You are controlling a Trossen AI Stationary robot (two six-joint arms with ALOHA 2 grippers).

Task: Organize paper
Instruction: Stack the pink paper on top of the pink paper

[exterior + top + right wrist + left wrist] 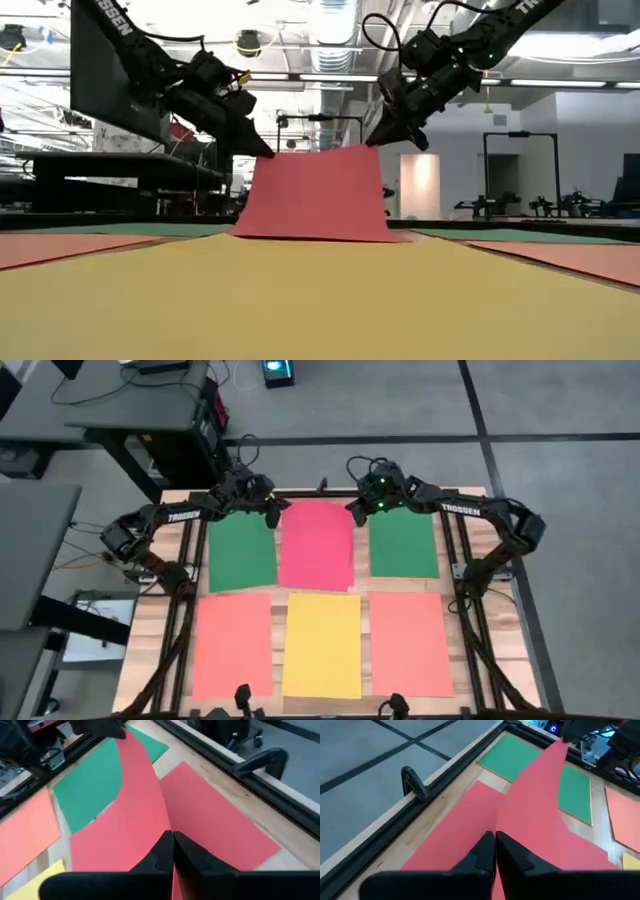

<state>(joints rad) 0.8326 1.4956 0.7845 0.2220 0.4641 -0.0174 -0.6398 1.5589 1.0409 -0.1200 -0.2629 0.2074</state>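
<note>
Six sheets are laid on the table [140, 660] in two rows: green sheet [241, 554] at 11 o'clock, second green sheet [403, 543] at 1 o'clock, orange sheet [233, 644] at 7 o'clock, yellow sheet [322, 645] at 6 o'clock, second orange sheet [410, 642] at 5 o'clock, and the pink-red sheet [317, 546] at 12 o'clock. The far edge of the pink-red sheet is held raised off the table, its near edge resting down; another pink-red sheet [455, 825] is seen lying beneath it. The left gripper [273, 511] is pinched on the far left corner, the right gripper [357, 512] pinched on the far right corner. For the step to be done well, both corners should be kept level and moved together, so the sheet is not twisted or creased; tension across the edge should be kept light to avoid tearing, and the lower sheet should not be dragged
</note>
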